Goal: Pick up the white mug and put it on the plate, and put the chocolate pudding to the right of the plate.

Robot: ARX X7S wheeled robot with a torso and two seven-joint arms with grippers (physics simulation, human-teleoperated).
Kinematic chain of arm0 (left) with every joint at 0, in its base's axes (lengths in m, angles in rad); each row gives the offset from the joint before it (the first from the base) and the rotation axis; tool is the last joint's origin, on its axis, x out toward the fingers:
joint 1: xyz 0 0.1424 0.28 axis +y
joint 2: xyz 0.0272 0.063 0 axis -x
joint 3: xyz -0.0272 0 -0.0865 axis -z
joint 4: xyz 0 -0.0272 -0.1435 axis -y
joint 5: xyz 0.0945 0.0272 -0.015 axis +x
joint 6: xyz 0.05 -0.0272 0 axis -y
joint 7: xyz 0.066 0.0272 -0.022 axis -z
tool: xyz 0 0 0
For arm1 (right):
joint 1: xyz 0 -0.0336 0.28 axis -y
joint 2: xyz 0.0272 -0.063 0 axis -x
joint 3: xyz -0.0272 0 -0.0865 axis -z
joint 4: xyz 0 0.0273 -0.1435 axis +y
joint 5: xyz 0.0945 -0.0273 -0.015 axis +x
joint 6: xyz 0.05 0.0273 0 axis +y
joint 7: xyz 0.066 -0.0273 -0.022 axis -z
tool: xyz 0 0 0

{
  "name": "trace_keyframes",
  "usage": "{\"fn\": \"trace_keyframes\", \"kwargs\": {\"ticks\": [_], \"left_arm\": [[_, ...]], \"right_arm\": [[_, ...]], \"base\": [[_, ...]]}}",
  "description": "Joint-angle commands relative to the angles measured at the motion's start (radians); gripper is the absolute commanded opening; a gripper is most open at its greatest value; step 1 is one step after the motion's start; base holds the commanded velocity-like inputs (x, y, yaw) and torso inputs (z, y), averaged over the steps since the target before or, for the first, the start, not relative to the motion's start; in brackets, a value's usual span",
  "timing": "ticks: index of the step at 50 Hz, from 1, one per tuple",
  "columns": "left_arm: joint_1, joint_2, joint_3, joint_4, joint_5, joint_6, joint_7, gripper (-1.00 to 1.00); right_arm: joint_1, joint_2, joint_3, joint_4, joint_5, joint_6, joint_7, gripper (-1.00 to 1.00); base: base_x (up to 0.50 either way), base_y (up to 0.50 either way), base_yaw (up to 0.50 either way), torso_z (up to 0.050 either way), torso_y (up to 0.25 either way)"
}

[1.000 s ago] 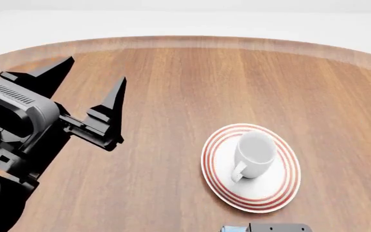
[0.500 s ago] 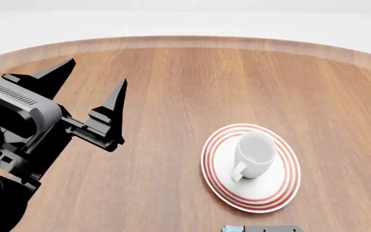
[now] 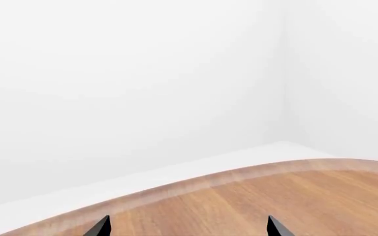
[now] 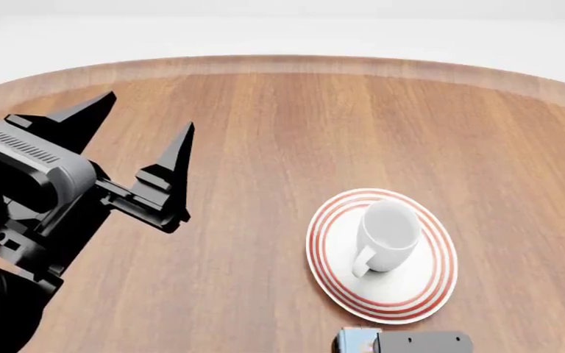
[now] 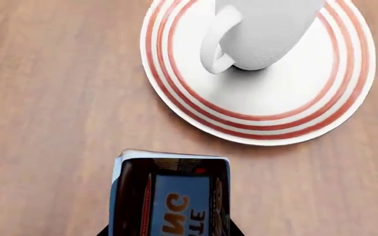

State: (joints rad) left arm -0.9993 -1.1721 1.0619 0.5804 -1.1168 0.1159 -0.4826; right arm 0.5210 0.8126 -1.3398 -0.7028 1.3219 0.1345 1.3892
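Observation:
The white mug [image 4: 388, 234] stands upright on the red-ringed plate [image 4: 430, 283], its handle turned toward the near side. In the right wrist view the mug [image 5: 267, 29] and plate [image 5: 294, 93] lie just beyond the chocolate pudding [image 5: 169, 196], a brown carton with a light blue face and orange lettering. My right gripper [image 5: 169, 232] is shut on that carton, with a dark fingertip on each side. In the head view this gripper [image 4: 385, 343] and a blue corner of the pudding [image 4: 356, 340] show at the bottom edge, near the plate's front rim. My left gripper [image 4: 150, 110] hangs open and empty at the left.
The round wooden table [image 4: 293, 125] has a pale rim at its far edge, with white floor and walls behind. In the left wrist view only the table's far edge [image 3: 241, 177] and the left gripper [image 3: 189, 227] with its two tips show.
The right gripper with the pudding has come a little further into the head view at the bottom edge. The left arm has barely shifted. Mug and plate are unchanged.

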Motion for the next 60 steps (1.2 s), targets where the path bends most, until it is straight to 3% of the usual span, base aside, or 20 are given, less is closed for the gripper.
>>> {"fn": "trace_keyframes", "kwargs": {"ticks": [1,10,16,21,27,43,46,51,58,60], "left_arm": [[0.009,0.016,-0.027,0.007,0.011,0.005,0.022,1.0],[0.007,0.005,-0.033,0.015,0.005,0.005,0.021,1.0],[0.0,0.001,-0.038,0.023,0.001,0.0,0.017,1.0],[-0.005,-0.001,-0.043,0.028,-0.002,-0.003,0.017,1.0],[-0.015,0.001,-0.048,0.038,-0.008,-0.011,0.014,1.0],[-0.021,-0.003,-0.055,0.054,-0.008,-0.018,0.01,1.0],[-0.019,-0.002,-0.056,0.054,-0.007,-0.016,0.011,1.0],[-0.014,0.002,-0.054,0.049,-0.004,-0.015,0.012,1.0],[-0.013,0.0,-0.056,0.047,-0.007,-0.015,0.012,1.0],[-0.013,0.001,-0.056,0.048,-0.005,-0.016,0.011,1.0]], "right_arm": [[0.077,0.033,0.069,-0.121,-0.077,0.036,0.03,-1.0],[0.231,0.06,0.085,-0.344,-0.049,0.102,0.167,-1.0],[0.575,0.126,-0.331,-0.344,-0.142,-0.165,0.181,-1.0],[0.865,0.166,-0.578,-0.344,-0.223,-0.276,0.181,-1.0],[1.033,0.187,-0.72,-0.344,-0.239,-0.342,0.181,-1.0],[1.808,0.328,-1.173,-0.344,-0.324,-0.448,0.182,-1.0],[1.835,0.362,-0.988,-0.344,-0.232,-0.304,0.182,-1.0],[1.834,0.402,-0.839,-0.344,-0.137,-0.173,0.182,-1.0],[1.834,0.487,-0.424,-0.344,0.097,0.139,0.181,-1.0],[1.832,0.505,-0.398,-0.344,0.128,0.167,0.181,-1.0]], "base": [[0.0,0.0,0.0,0.0,0.0],[0.0,0.0,0.0,0.0,0.0],[0.0,0.0,0.0,0.0,0.0],[0.0,0.0,0.0,0.0,0.0],[0.0,0.0,0.0,0.0,0.0],[0.0,0.0,0.0,0.0,0.0],[0.0,0.0,0.0,0.0,0.0],[0.0,0.0,0.0,0.0,0.0],[0.0,0.0,0.0,0.0,0.0],[0.0,0.0,0.0,0.0,0.0]]}}
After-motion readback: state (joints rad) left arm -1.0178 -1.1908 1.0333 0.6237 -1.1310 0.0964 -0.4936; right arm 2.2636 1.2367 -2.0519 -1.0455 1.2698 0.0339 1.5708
